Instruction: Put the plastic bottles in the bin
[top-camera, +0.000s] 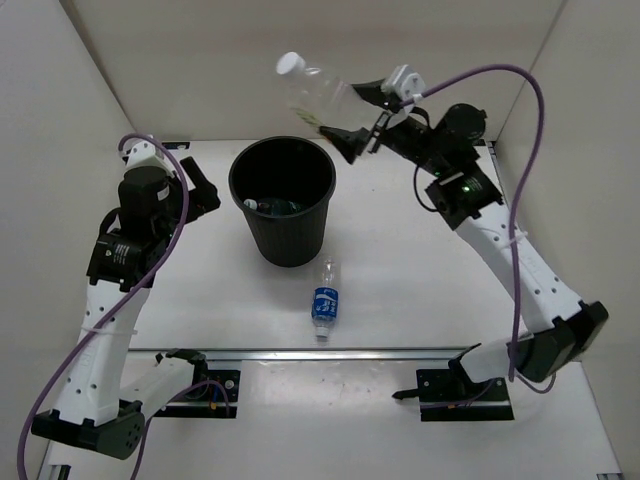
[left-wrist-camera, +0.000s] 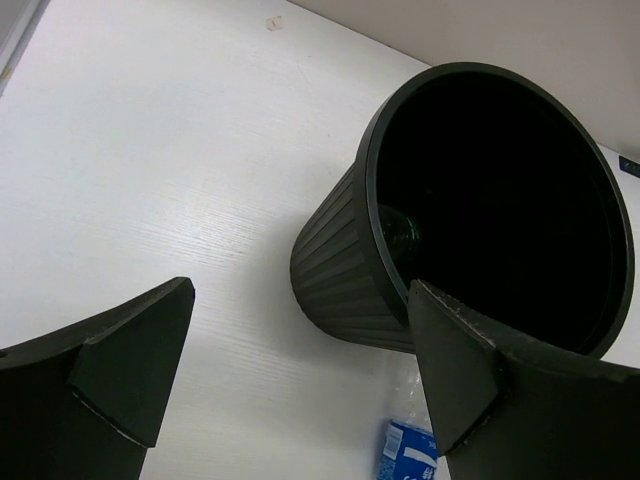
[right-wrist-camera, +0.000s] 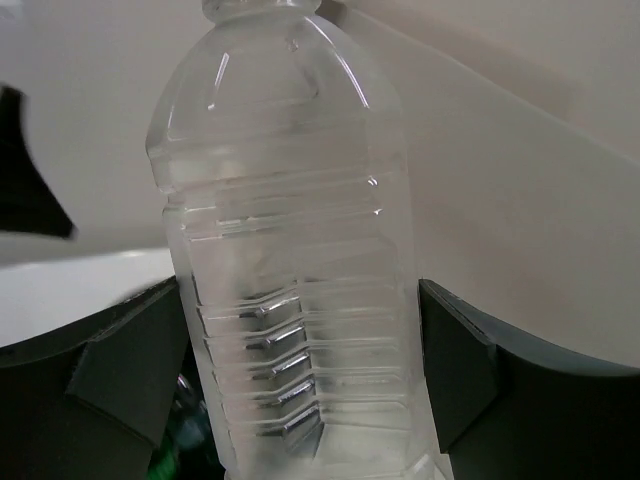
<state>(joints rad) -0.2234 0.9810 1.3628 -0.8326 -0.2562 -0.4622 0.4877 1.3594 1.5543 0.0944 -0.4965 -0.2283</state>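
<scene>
The black bin (top-camera: 284, 232) stands mid-table, with green bottles (top-camera: 276, 207) lying inside; one shows in the left wrist view (left-wrist-camera: 401, 231). A large clear bottle (top-camera: 312, 95) with a white cap and a bit of yellow label hangs tilted in the air behind the bin's rim. Its base is between the jaws of my right gripper (top-camera: 351, 114). In the right wrist view the bottle (right-wrist-camera: 290, 210) fills the wide-spread jaws, with a thin gap at the right finger (right-wrist-camera: 455, 360). A blue-labelled bottle (top-camera: 325, 300) lies in front of the bin. My left gripper (top-camera: 206, 190) is open and empty left of the bin (left-wrist-camera: 340, 270).
White walls close in the table at the back and both sides. A metal rail (top-camera: 330, 353) runs along the near edge, with both arm bases in front of it. The blue label (left-wrist-camera: 408, 455) shows beside my left gripper's right finger.
</scene>
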